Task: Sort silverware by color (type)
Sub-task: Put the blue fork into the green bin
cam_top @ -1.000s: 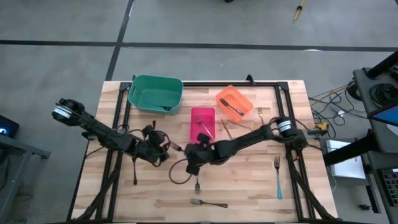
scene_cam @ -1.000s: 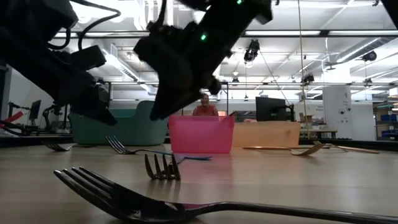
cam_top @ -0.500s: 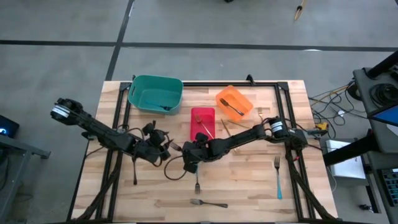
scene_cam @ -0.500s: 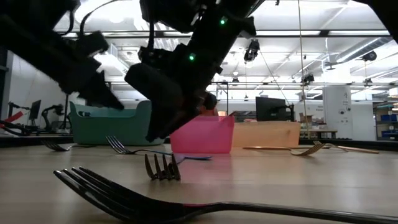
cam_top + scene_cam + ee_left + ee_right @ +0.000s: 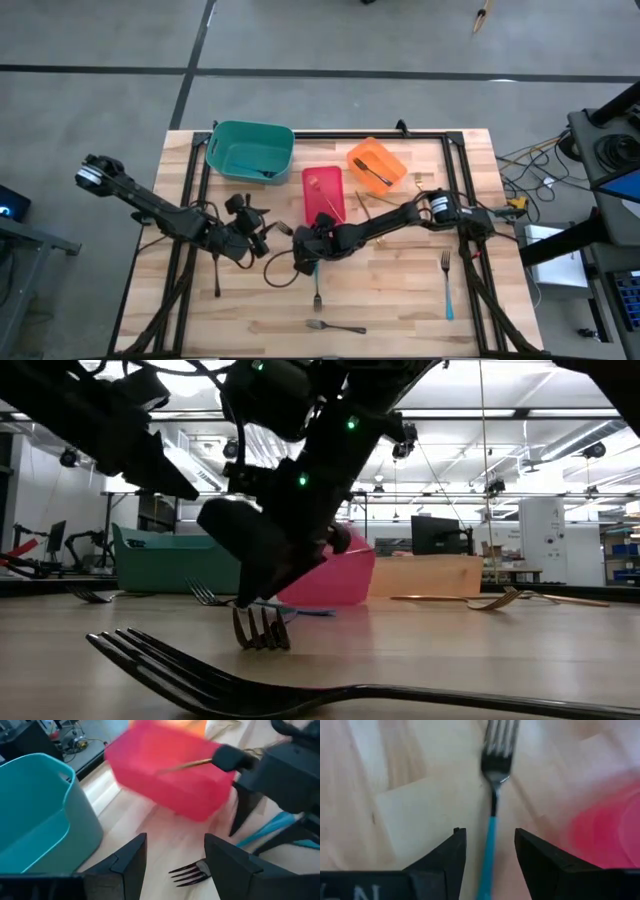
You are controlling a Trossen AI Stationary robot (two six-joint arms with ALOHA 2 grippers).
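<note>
both arms matte black, slender jointed links with silver-white collars near the outer joints. loose black cables loop beside the wrists. small green leds glow on the right arm. each gripper has dark, wedge-shaped fingers.

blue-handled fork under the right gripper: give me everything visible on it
The blue-handled fork has a light-blue, plastic-looking handle, a thin dark neck and a shiny metal head with four tines. It lies flat on the wooden table, next to the red bin. The right gripper hangs over it, open, one finger on either side of the handle, no contact visible. In the high view its head pokes out to the left of the gripper.
</note>
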